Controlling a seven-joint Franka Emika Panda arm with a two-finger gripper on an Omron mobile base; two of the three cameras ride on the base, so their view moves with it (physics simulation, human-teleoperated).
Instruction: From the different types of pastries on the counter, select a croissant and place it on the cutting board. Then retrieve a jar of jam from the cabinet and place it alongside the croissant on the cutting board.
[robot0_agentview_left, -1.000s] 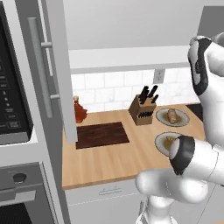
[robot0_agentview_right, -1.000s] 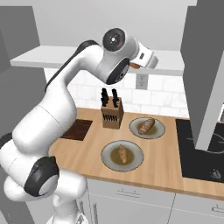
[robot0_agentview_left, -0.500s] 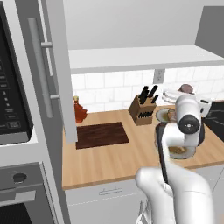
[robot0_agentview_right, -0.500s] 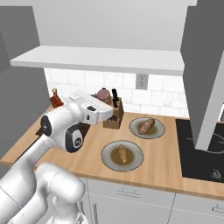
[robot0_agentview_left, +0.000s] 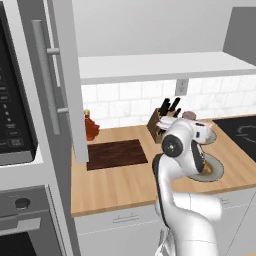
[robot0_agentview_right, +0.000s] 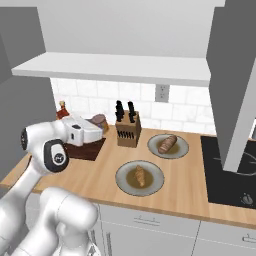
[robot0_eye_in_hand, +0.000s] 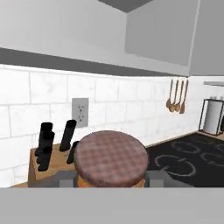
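The fingers (robot0_eye_in_hand: 109, 181) are clamped on the jar of jam (robot0_eye_in_hand: 110, 162), carried lid-up above the table (robot0_agentview_right: 100, 182) so it can be lowered onto the cutting board (robot0_agentview_left: 116, 153), below and beside them. The croissant (robot0_agentview_right: 139, 175) sits on a plate (robot0_agentview_right: 122, 176) nearby, not yet on the board.

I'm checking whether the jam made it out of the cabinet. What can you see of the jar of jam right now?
The jar of jam sits between the fingers of the tool, held in the air. In the hand view its round lid, a dull reddish-brown checked pattern, faces the camera, with a sliver of orange body beneath it. In the right base view it shows at the end of the white hand, above the cutting board and left of the knife block. It touches neither.
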